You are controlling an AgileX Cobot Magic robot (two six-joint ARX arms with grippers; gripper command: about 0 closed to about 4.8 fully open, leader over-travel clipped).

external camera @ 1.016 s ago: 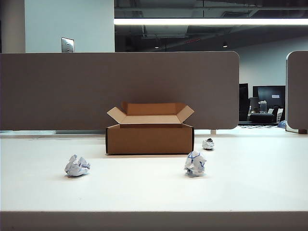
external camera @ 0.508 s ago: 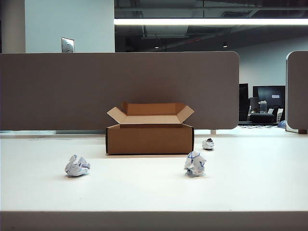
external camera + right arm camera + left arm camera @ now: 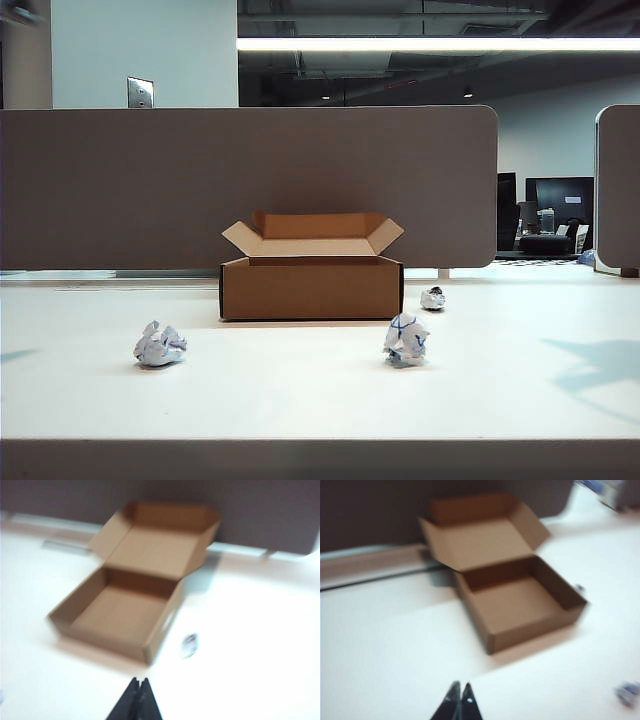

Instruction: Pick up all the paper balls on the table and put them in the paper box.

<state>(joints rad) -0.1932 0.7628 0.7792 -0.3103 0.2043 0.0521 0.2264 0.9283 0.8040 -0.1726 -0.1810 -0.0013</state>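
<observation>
While the counter [image 3: 300, 400] spreads white and bare of arms in the exterior view, two soft shadows at its left and right edges and a bit of the left gripper in the top left corner hint at the arms above it. The paper box [image 3: 311, 287] sits at the middle back with its flaps thrown wide and, in both wrist views, nothing shows inside it. It lies ahead of both pairs of fingers.

The left gripper [image 3: 460, 699] hangs above bare counter with its fingers clenched tip to tip on nothing. The box [image 3: 520, 605] is in front of it and off toward the robot's right. A blurred blue-marked ball [image 3: 627, 694] shows further to that side, level with the fingertips.

The right gripper [image 3: 139, 694] also has its fingers pressed together and empty. The box [image 3: 120, 615] lies ahead and toward the robot's left, and the small paper ball with the dark spot [image 3: 189, 645] lies just ahead of the fingertips, close beside the box wall.

All three balls are on the counter: the left blue-lined ball [image 3: 160, 345], the right blue-lined ball [image 3: 405, 340] and the small ball [image 3: 432, 298]. The right arm looks nearer to the two right-hand balls, the left arm to the lone left one; either must spread its fingers first.
</observation>
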